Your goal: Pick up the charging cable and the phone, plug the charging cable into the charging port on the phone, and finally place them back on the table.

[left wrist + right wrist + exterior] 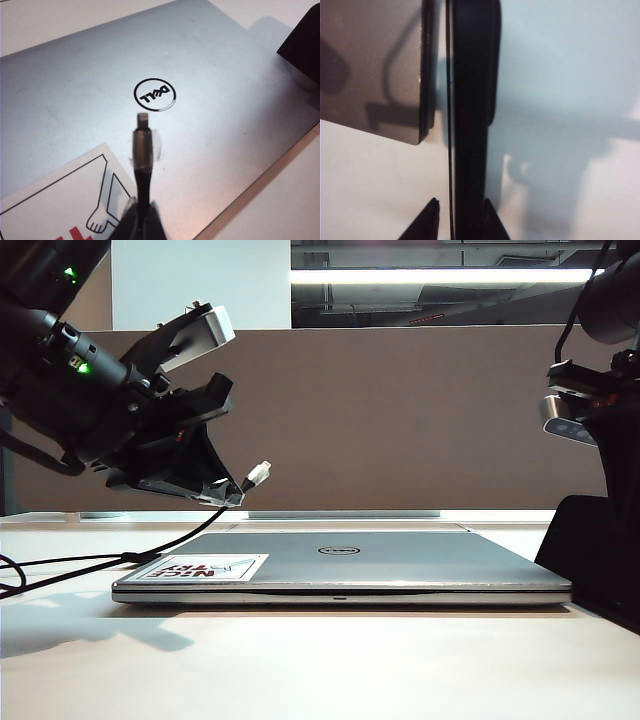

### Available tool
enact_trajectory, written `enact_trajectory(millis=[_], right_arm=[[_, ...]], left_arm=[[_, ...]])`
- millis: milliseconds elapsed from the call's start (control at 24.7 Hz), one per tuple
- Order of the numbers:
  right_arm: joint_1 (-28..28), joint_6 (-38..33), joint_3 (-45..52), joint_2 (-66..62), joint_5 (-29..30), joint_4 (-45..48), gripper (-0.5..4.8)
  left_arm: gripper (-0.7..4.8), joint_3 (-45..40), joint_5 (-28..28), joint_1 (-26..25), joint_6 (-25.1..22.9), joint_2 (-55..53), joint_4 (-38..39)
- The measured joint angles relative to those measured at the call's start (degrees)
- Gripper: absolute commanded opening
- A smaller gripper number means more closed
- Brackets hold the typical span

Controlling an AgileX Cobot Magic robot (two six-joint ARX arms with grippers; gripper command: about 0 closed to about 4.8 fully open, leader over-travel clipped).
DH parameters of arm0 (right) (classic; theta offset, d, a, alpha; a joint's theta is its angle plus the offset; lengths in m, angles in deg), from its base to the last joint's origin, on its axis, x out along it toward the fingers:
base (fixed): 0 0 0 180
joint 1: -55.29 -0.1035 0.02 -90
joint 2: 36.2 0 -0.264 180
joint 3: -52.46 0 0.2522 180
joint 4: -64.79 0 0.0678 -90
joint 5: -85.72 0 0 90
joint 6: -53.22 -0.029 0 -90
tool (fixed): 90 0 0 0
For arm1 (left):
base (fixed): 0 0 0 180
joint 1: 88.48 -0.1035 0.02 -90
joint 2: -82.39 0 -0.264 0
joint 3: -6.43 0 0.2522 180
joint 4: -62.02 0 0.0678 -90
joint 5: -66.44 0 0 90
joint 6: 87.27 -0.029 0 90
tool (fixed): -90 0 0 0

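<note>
A: Black cord first: the charging cable trails across the white bench on the left of the exterior view and climbs into the left tool. That tool is clamped tight on it, just behind the silvery plug.

B: Where is the plug itself?

A: It hangs in the air over the closed silver laptop, just below the lid's ringed logo in the left wrist view, touching nothing. A red-and-white sticker sits on the lid corner beneath that arm.

B: And the phone?

A: The phone stands on edge between the fingers of the right tool, just beside the laptop's side. A narrow gap shows between one finger and the phone's face, so the tool is partly spread; I cannot tell whether the other finger presses on it.

B: Can you see the charging port?

A: No, no view shows it. In the exterior view that arm and phone are only a dark shape at the right edge, before the brown divider.
</note>
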Motion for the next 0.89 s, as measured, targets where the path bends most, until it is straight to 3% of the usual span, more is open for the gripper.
enact_trajectory(millis=[889], right_arm=[[0.0,1.25,0.09,-3.02,2.1,4.5,1.17]], left_arm=[[-0.08,0.0,0.0,0.0,0.0,0.0,-0.02]])
